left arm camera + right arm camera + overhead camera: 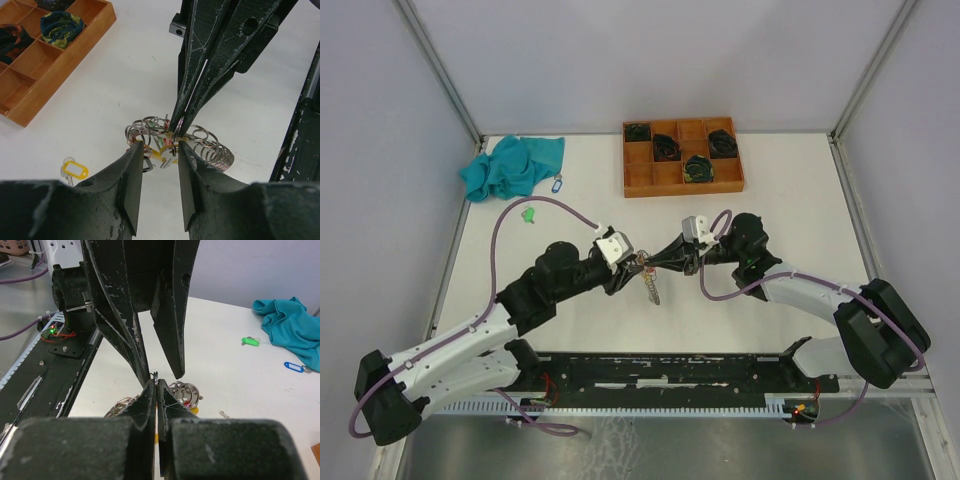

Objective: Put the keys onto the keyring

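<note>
**Top view.** The left claw (pixel 632 264) and right claw (pixel 667 260) meet nose to nose at the centre of the table (pixel 790 200). Both are over the ring bundle (pixel 649 281), which trails toward 6 o'clock. The wooden tray (pixel 650 190) sits at 12 o'clock and the teal cloth (pixel 515 165) at 10 o'clock. The blue-tagged key (pixel 557 184) lies just beside the cloth's edge. The green-tagged key (pixel 529 213) lies near the cloth but apart from it.

**Left wrist view.** The left claw's jaws stand apart, straddling the bundle's near side; contact cannot be told. The right claw enters from 12 o'clock with jaws together, pinched on a loop of the bundle. The yellow-tagged key (pixel 75 169) lies flat at 8 o'clock, apart from the bundle.

**Right wrist view.** The right claw's jaws are together, with a thin wire loop at the tips. The left claw hangs from 12 o'clock, jaws apart.
</note>
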You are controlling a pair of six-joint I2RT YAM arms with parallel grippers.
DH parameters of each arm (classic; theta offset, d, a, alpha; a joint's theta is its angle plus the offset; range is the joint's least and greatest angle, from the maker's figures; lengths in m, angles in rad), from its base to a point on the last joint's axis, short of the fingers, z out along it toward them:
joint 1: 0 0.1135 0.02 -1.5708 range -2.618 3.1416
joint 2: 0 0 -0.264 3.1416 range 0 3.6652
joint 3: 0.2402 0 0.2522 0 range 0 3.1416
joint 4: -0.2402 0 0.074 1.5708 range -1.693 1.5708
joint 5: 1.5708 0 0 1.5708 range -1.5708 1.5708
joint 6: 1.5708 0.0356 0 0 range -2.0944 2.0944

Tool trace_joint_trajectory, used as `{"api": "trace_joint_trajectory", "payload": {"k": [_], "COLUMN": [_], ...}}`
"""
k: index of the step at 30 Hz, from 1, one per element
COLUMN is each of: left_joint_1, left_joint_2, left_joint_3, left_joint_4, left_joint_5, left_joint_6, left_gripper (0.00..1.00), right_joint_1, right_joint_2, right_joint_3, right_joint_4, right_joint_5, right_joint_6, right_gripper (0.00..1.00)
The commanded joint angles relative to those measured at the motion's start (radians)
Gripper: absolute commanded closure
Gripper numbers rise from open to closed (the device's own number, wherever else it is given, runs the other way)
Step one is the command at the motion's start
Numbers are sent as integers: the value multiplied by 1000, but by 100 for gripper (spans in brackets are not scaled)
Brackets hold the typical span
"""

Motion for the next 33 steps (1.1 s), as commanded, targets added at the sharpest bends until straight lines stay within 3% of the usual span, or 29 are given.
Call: {"api": "trace_joint_trajectory", "payload": {"k": [1,15,23,33], "left_joint_1": [11,11,10,11], "left_joint_2": [10,46,63,101], "left_joint_3": [19,46,45,15], "left_joint_4": [66,0,38,198], "left_joint_5": [53,55,92,136], "left_joint_6": [-24,-9,-22,-76], "left_gripper": [61,95,97,97], "right_joint_1": [-3,-5,-5,-3], "right_joint_2": [-33,-53,-43,32], "right_joint_3": [3,-16,-15,-14], "right_joint_4": [74,140,200,362], "right_joint_5": [-6,5,11,22], "right_joint_6": [18,53,100,207], "right_gripper": [99,99,99,99]}}
